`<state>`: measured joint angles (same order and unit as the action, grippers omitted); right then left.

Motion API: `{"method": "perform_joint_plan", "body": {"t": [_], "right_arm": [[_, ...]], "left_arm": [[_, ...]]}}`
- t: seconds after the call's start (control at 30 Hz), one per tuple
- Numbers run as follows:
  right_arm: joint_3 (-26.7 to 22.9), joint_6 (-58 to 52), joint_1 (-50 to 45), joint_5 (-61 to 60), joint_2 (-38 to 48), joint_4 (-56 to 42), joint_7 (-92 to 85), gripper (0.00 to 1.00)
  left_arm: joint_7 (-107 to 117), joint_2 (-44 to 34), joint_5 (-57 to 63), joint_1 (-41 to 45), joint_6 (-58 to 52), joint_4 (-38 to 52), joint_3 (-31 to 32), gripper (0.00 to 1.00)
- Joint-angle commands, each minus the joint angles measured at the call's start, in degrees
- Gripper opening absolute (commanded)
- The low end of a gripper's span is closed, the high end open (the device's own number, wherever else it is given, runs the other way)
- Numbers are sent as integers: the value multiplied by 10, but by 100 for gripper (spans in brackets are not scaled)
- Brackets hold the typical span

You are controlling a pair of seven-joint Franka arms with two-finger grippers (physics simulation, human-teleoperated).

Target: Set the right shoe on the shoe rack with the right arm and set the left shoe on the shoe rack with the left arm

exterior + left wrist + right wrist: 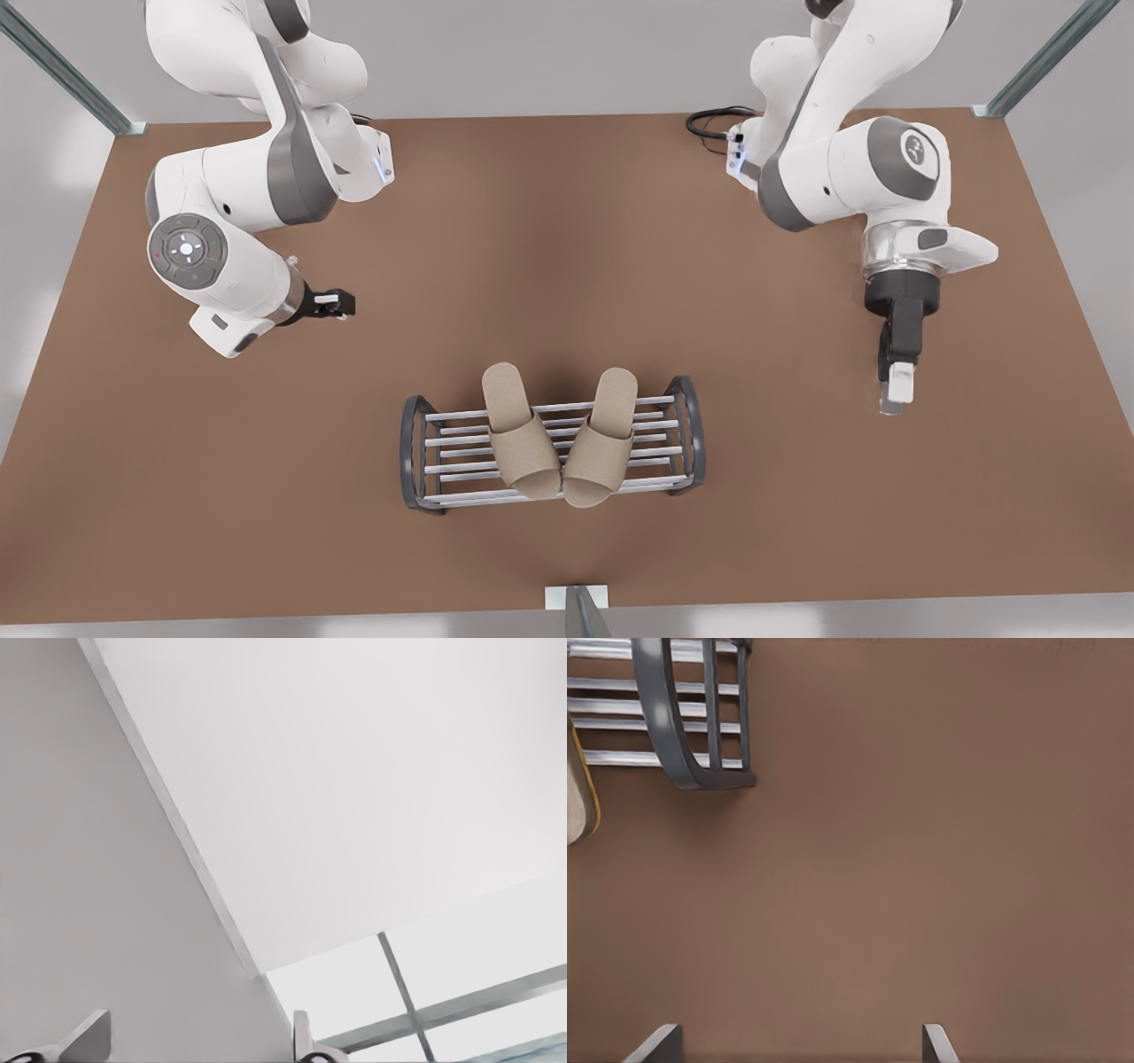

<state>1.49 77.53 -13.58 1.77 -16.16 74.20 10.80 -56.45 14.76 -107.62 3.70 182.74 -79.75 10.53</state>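
1. Brown table [567,266]: right gripper [895,394] hangs released and empty at the front view's right. The left gripper [335,304], also released, waits at its left.
2. Between them, one slipper [518,425] and the other slipper [604,436] lie side by side on the shoe rack [682,434].
3. They look soft and light; pinch the upper's rim.

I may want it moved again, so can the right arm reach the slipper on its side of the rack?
Probably yes. The right gripper, jaws open, hangs above bare table beside the shoe rack, and nothing stands between it and that slipper, which lies uncovered on top.
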Motion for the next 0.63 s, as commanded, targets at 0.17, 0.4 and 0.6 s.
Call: {"method": "perform_joint_plan", "body": {"t": [0.17,0.4,0.6], "right_arm": [[0,0,7,-6,0,-2,-32,100],[0,0,16,-19,0,-1,-32,100],[0,0,16,-19,0,-1,-32,100]], "left_arm": [[863,-26,1125,-54,-942,-121,14,100],[701,-50,1025,13,-1056,-105,-64,100],[732,-35,1023,39,-1089,-23,-67,100]]}}
